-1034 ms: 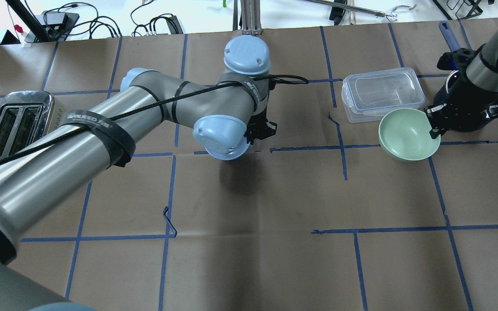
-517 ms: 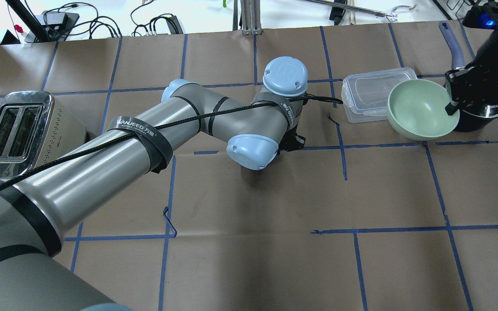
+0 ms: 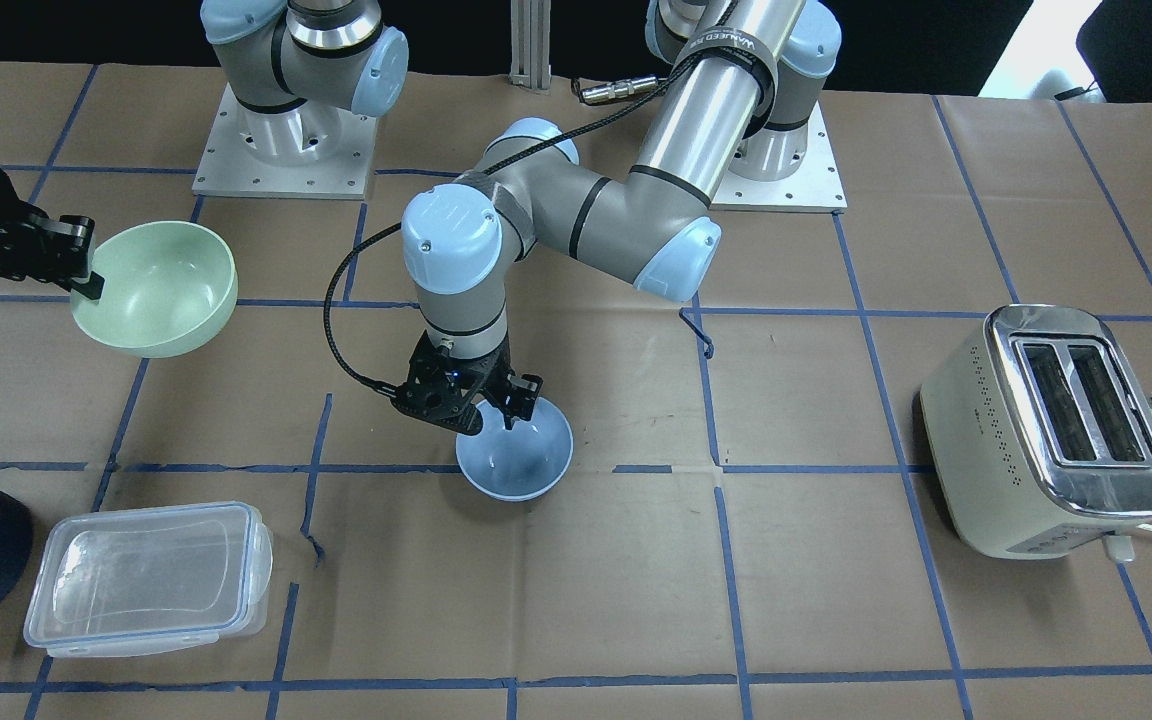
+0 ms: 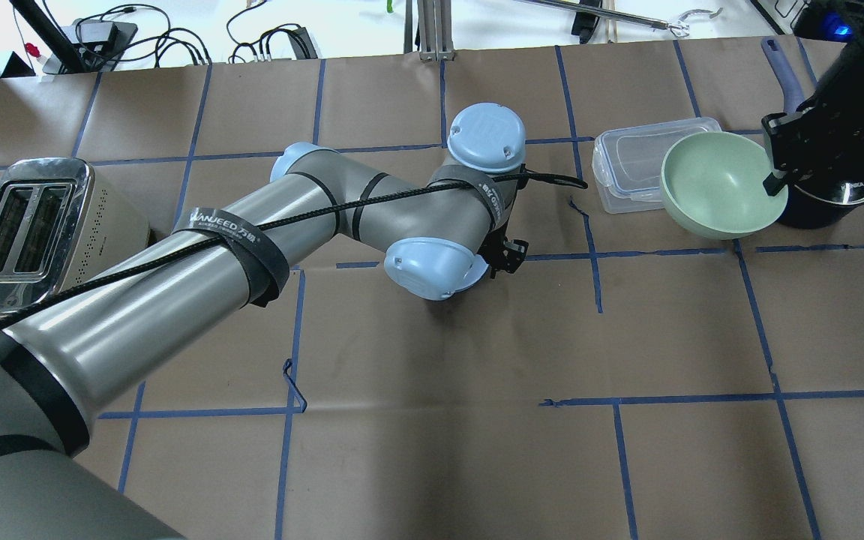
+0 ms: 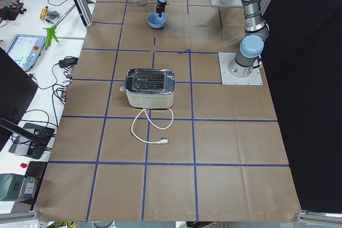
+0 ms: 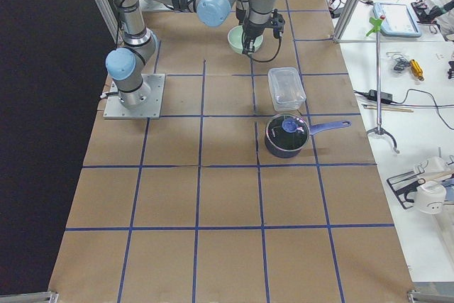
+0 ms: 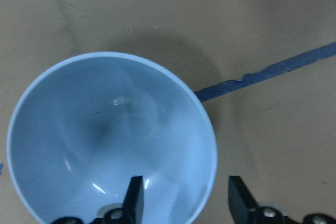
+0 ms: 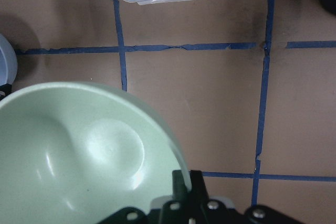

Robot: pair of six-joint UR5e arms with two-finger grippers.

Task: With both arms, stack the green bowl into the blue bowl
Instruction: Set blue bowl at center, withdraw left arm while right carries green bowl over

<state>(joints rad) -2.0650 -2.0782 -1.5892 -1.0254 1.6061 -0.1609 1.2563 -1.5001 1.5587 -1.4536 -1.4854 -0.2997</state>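
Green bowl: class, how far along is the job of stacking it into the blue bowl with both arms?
Done: the right gripper is shut on the green bowl at its rim, holding it tilted, apparently clear of the table. In hand: the left gripper straddles the blue bowl rim, jaws open. Left: drawing the left gripper away from it, bringing the bowls together, nesting green into blue.
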